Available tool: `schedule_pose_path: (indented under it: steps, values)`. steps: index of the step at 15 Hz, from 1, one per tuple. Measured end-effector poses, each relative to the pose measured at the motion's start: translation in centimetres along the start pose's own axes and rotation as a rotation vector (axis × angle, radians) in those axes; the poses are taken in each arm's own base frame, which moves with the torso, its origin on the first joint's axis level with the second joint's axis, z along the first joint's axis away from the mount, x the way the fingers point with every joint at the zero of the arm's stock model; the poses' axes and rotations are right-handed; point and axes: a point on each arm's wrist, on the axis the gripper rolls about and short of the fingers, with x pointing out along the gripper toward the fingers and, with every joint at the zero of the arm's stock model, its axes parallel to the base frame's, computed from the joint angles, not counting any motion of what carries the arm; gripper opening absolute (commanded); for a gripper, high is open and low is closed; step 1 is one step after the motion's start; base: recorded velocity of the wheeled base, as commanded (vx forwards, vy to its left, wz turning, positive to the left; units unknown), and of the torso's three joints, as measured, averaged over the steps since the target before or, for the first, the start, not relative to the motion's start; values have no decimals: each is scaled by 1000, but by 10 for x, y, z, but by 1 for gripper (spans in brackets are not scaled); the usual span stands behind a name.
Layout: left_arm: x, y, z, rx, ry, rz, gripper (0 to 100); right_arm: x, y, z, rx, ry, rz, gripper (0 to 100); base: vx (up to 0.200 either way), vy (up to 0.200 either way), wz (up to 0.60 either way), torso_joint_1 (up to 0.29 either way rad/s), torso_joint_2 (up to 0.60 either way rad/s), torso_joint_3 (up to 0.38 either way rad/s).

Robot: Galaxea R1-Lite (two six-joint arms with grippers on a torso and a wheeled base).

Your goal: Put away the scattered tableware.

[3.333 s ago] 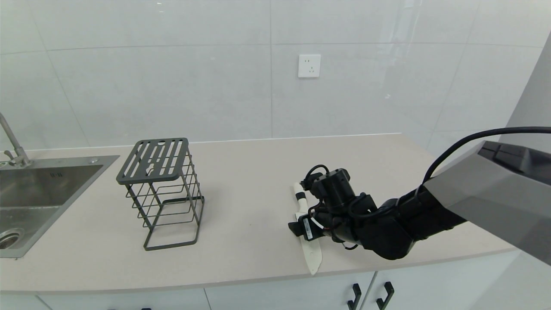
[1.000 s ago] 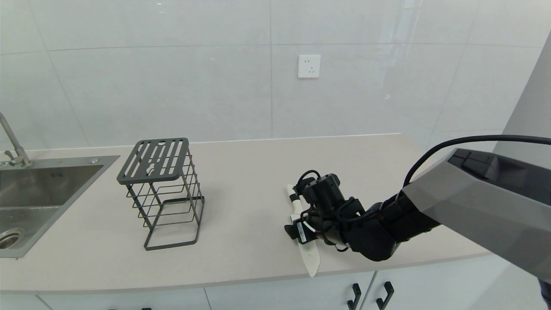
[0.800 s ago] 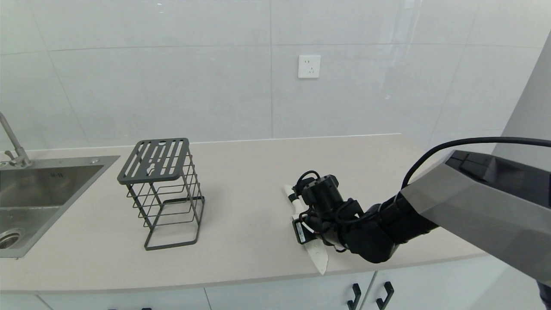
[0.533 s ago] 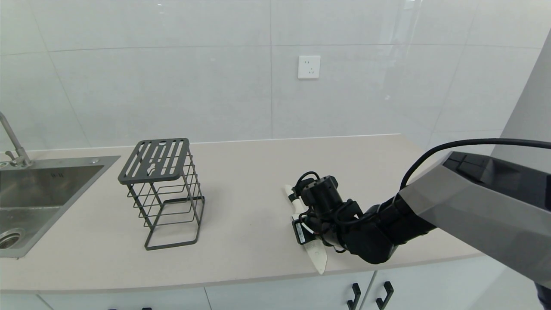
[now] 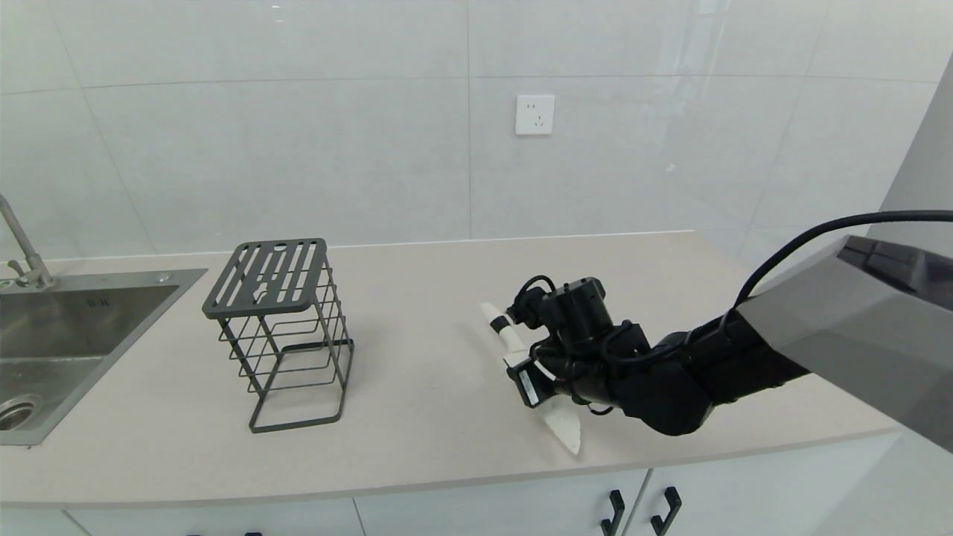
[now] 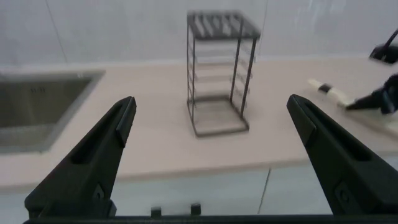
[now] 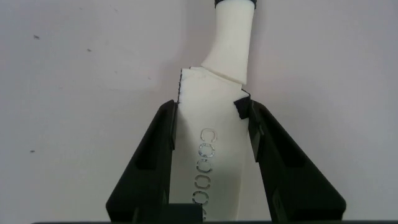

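Note:
A white knife [image 5: 530, 376] with a black band on its handle is held a little above the beige countertop [image 5: 417, 372], handle end raised toward the wall, blade tip low near the front edge. My right gripper [image 5: 540, 372] is shut on the knife's blade near the handle. The right wrist view has both fingers pressed on the white blade [image 7: 214, 152]. A dark wire knife rack [image 5: 279, 327] with a slotted top stands left of the knife, also seen as the rack [image 6: 221, 74] from the left wrist. My left gripper [image 6: 211, 143] hangs open in front of the counter, holding nothing.
A steel sink [image 5: 67, 327] with a faucet [image 5: 22, 246] is set into the counter at the far left. A wall socket [image 5: 534, 114] sits on the tiled wall. Cabinet handles [image 5: 640, 510] are below the front edge. Bare counter lies between rack and knife.
My right gripper closed on the knife and lifted it off the counter, swinging the handle up and left while the blade tip turned right.

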Motion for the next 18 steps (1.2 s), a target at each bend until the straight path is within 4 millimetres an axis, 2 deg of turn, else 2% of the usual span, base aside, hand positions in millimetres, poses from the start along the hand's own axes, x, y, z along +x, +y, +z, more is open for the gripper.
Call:
schedule_pose_path:
  steps: [2, 5, 7, 9, 12, 15, 18]
  values:
    - [15, 1, 31, -43, -6, -98, 100, -11, -3, 14, -83, -87, 36, 0, 0, 0, 0, 0, 0, 0]
    - [57, -1, 48, -263, 118, -284, 100, -24, -1, 27, -163, -176, 70, 0, 0, 0, 0, 0, 0, 0]
    - [94, -12, 56, -437, 187, -412, 100, -37, 8, 36, -178, -221, 103, 0, 0, 0, 0, 0, 0, 0]
    - [127, -30, 53, -533, 259, -505, 100, -52, 17, 45, -191, -267, 148, 0, 0, 0, 0, 0, 0, 0]
    - [166, -62, 46, -680, 309, -609, 100, -82, 28, 60, -202, -348, 189, 0, 0, 0, 0, 0, 0, 0]
    - [197, -92, 27, -754, 349, -656, 100, -107, 30, 70, -202, -412, 200, 0, 0, 0, 0, 0, 0, 0]
    - [219, -119, 6, -784, 339, -700, 100, -120, 32, 70, -204, -434, 208, 0, 0, 0, 0, 0, 0, 0]
